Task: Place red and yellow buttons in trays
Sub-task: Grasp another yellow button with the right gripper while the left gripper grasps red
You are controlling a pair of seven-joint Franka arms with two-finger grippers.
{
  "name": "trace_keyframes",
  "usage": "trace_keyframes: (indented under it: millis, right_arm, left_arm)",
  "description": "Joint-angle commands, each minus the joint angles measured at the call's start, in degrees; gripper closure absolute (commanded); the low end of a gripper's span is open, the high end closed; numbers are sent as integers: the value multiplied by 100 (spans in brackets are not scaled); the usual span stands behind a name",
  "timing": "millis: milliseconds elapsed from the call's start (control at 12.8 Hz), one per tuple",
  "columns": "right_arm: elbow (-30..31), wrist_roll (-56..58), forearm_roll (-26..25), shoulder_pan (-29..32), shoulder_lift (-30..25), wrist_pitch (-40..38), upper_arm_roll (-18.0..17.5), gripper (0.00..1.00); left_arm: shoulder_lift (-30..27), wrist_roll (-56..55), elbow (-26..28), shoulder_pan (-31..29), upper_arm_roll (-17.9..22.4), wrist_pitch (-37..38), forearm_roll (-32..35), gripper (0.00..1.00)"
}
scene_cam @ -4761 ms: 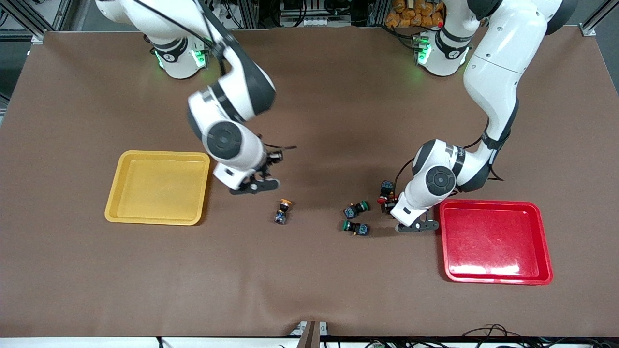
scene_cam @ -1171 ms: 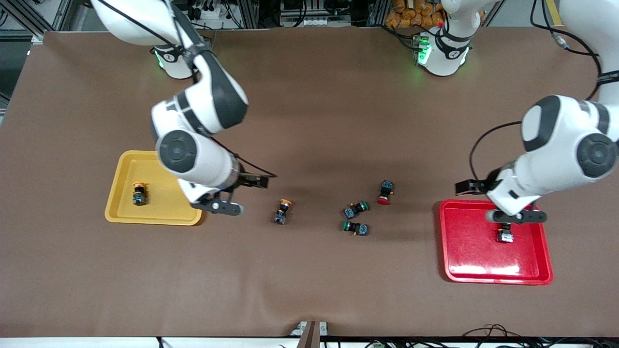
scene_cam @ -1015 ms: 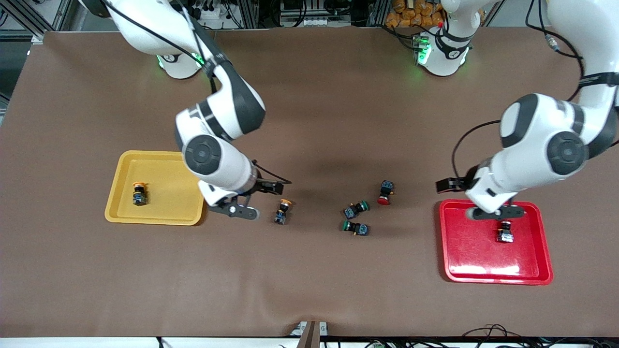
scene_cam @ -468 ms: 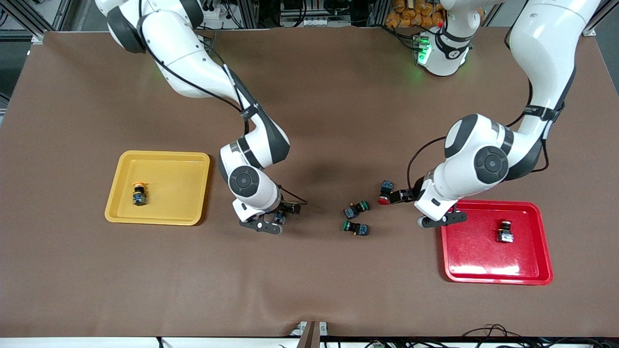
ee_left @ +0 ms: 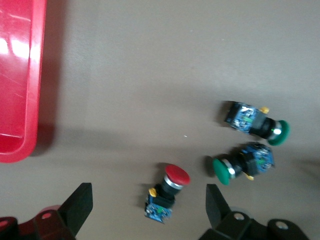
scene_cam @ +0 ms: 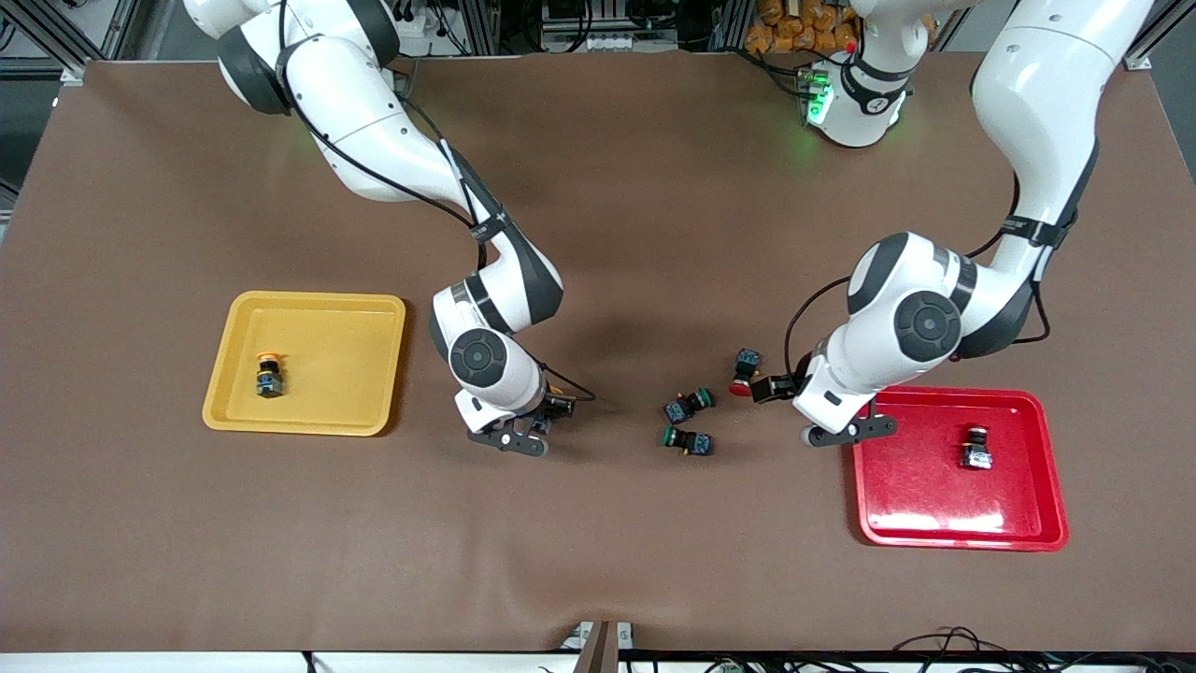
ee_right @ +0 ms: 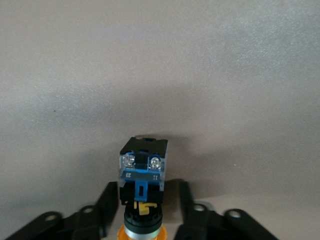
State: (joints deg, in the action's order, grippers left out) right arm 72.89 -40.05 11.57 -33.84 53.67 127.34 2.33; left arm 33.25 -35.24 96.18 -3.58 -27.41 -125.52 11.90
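A yellow button (ee_right: 142, 170) lies on the table between the fingers of my right gripper (scene_cam: 528, 430), which is low and open with small gaps at both sides (ee_right: 146, 192). Another yellow button (scene_cam: 269, 374) sits in the yellow tray (scene_cam: 374, 308). A red button (scene_cam: 743, 374) lies on the table and shows between the wide-open fingers of my left gripper (ee_left: 148, 196). That gripper (scene_cam: 841, 432) hangs by the red tray's (scene_cam: 869, 533) corner. A second red button (scene_cam: 976, 449) sits in the red tray, whose rim also shows in the left wrist view (ee_left: 30, 125).
Two green-capped buttons (scene_cam: 689, 405) (scene_cam: 687, 441) lie side by side on the table between the two grippers, close to the red button; they also show in the left wrist view (ee_left: 256, 122) (ee_left: 244, 164). The brown table cover (scene_cam: 598, 542) is bare nearer the front camera.
My right gripper moved from the yellow tray to the yellow button on the table and came down around it. My left gripper moved from over the red tray toward the red button.
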Motion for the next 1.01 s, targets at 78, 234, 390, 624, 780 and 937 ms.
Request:
trace_keyframes:
  millis: [78, 234, 390, 624, 780, 937]
  right_arm:
    - [-187, -152, 100, -44, 30, -113, 48, 97]
    - [-187, -170, 100, 17, -224, -506, 48, 96]
    - [-187, -161, 152, 201, -575, -1270, 39, 94]
    - [-152, -135, 170, 439, -1531, -2367, 57, 94]
    - [-152, -82, 170, 685, -2120, -3299, 48, 94]
    - [-126, 171, 161, 948, -2666, -3933, 57, 94]
  left_arm:
    - [-169, -133, 32, 1253, 1185, -419, -582, 0]
    - [-204, -54, 250, 1665, 1553, -709, -873, 0]
    - [-528, 375, 1056, 1948, 1827, -1463, -1057, 0]
    - [-881, 685, 1754, 2430, 2169, -2003, -1357, 0]
    - [-969, 798, 2148, 2669, 2249, -2221, -1305, 0]
    - [-926, 1254, 2693, 2669, 2249, -2870, -1287, 0]
